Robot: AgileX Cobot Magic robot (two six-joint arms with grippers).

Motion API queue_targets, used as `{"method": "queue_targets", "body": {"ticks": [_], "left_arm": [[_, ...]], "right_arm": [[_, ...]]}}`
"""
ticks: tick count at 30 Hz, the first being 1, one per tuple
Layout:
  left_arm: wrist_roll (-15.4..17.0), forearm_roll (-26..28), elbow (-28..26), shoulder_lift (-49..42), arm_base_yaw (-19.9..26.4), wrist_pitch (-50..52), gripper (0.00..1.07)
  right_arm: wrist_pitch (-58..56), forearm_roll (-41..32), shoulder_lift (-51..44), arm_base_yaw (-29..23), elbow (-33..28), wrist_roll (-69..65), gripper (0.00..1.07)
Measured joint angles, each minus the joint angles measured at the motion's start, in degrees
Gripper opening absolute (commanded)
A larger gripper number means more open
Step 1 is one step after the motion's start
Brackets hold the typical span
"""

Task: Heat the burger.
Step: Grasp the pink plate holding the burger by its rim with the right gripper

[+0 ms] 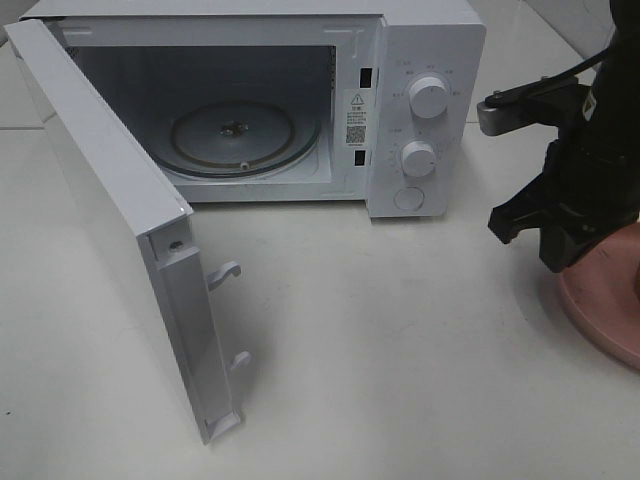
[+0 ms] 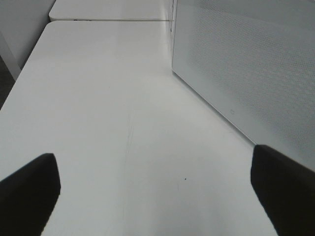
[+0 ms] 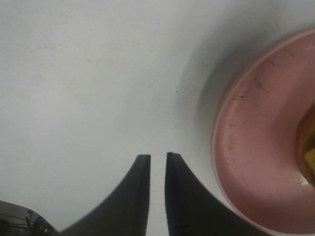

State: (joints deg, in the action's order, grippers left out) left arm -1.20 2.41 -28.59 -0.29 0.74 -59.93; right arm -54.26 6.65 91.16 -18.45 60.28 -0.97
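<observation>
At the edge of the right wrist view, a sliver of the burger (image 3: 307, 147), golden brown and yellow, shows on the pink plate (image 3: 256, 147). From the high camera the picture's edge cuts it off, and only part of the plate (image 1: 605, 310) shows at the table's right edge. My right gripper (image 3: 157, 158) hangs over the bare table just beside the plate's rim, its fingers a narrow slit apart with nothing between them. The same gripper (image 1: 505, 222) appears right of the microwave. My left gripper (image 2: 155, 191) is wide open and empty over the table.
The white microwave (image 1: 425, 40) stands at the back with its door (image 1: 100, 200) swung out to the left, showing the glass turntable (image 1: 240, 135). Two knobs (image 1: 428, 97) are on its right panel. The door's outer face (image 2: 246, 73) is close beside my left gripper.
</observation>
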Motion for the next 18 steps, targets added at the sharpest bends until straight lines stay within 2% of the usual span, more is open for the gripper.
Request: {"method": "queue_targets", "body": {"ticks": [2,8,10,11,12,13,14,15,16,17,18], "left_arm": [[0.00,0.00,0.00,0.00,0.00,0.00,1.05],[0.00,0.00,0.00,0.00,0.00,0.00,1.05],[0.00,0.00,0.00,0.00,0.00,0.00,1.05],[0.00,0.00,0.00,0.00,0.00,0.00,1.05],[0.00,0.00,0.00,0.00,0.00,0.00,1.05],[0.00,0.00,0.00,0.00,0.00,0.00,1.05],[0.00,0.00,0.00,0.00,0.00,0.00,1.05],[0.00,0.00,0.00,0.00,0.00,0.00,1.05],[0.00,0.00,0.00,0.00,0.00,0.00,1.05],[0.00,0.00,0.00,0.00,0.00,0.00,1.05],[0.00,0.00,0.00,0.00,0.00,0.00,1.05]], "right_arm": [[-1.78,0.29,0.00,2.23,0.23,1.89,0.17],[-2.75,0.57,0.00,4.47,0.23,2.98,0.20],[-3.09,0.74,0.00,5.90,0.23,3.67,0.29],[-3.09,0.74,0.00,5.90,0.23,3.67,0.29],[-3.09,0.92,0.00,5.96,0.23,3.90,0.33],[-3.09,0.97,0.00,6.02,0.23,4.01,0.46],[-3.09,0.97,0.00,6.02,0.23,4.01,0.46],[-3.09,1.09,0.00,6.02,0.23,4.01,0.52],[-3.04,1.26,0.00,6.07,0.23,4.01,0.69],[-3.04,1.26,0.00,6.07,0.23,4.01,0.69],[-3.04,1.43,0.00,6.07,0.23,4.01,0.79]]}}
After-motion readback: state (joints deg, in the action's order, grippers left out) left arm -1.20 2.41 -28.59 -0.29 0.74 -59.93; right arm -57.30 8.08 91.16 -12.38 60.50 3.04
